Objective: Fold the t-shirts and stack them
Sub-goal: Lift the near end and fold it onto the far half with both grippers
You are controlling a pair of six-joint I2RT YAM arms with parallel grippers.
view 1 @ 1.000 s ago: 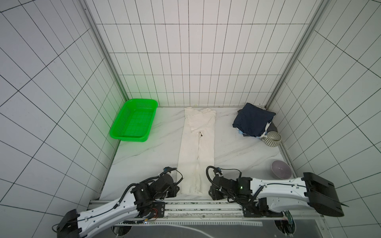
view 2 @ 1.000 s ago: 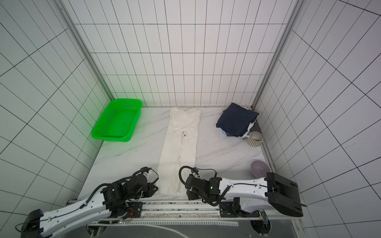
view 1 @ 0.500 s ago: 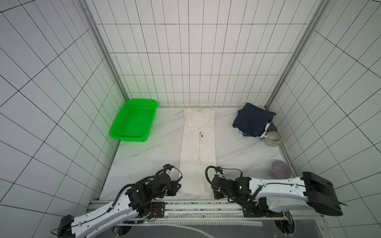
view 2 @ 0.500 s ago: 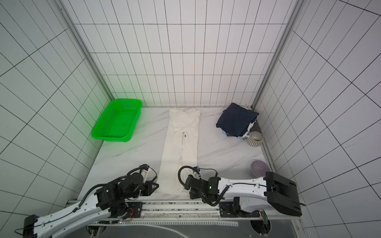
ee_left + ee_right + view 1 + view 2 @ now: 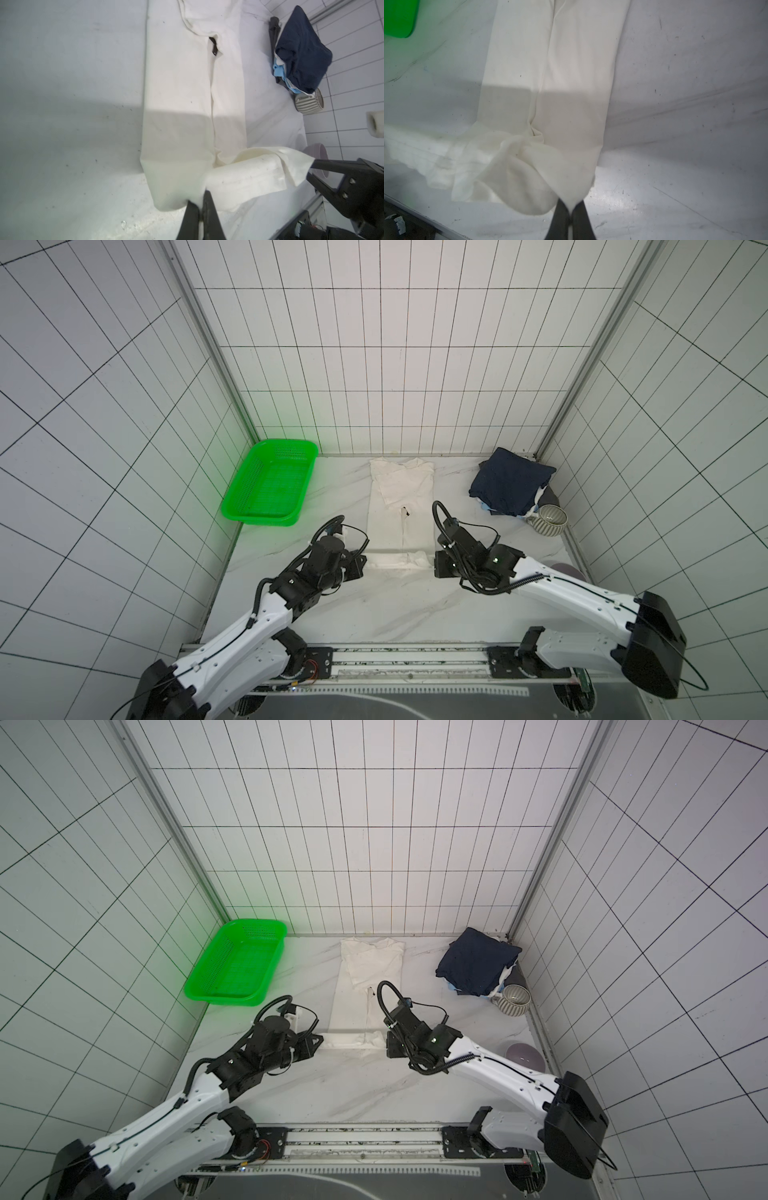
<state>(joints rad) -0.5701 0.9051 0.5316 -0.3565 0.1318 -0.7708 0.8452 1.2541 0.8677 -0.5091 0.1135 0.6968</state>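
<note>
A long cream-white t-shirt point(image 5: 401, 510) point(image 5: 365, 986) lies folded into a narrow strip down the middle of the marble table. Its near hem is raised off the table and curls over. My left gripper point(image 5: 363, 562) point(image 5: 320, 1040) point(image 5: 200, 203) is shut on the hem's left corner. My right gripper point(image 5: 434, 566) point(image 5: 387, 1046) point(image 5: 571, 204) is shut on the right corner. Both wrist views show the cloth point(image 5: 178, 104) point(image 5: 571, 83) pinched between the black fingers. A stack of folded t-shirts with a navy one point(image 5: 509, 485) point(image 5: 478, 965) point(image 5: 301, 52) on top sits at the back right.
A green basket point(image 5: 270, 489) point(image 5: 237, 965) point(image 5: 398, 16) stands at the back left. A striped cup point(image 5: 548, 520) point(image 5: 513, 1000) point(image 5: 309, 101) lies beside the stack. A lilac bowl point(image 5: 524, 1056) point(image 5: 316, 153) sits by the right wall, behind my right arm. Tiled walls close in on three sides.
Both grippers have moved away from the table's near edge toward the back, carrying the shirt's near hem up and over. The right gripper has shut on the cloth.
</note>
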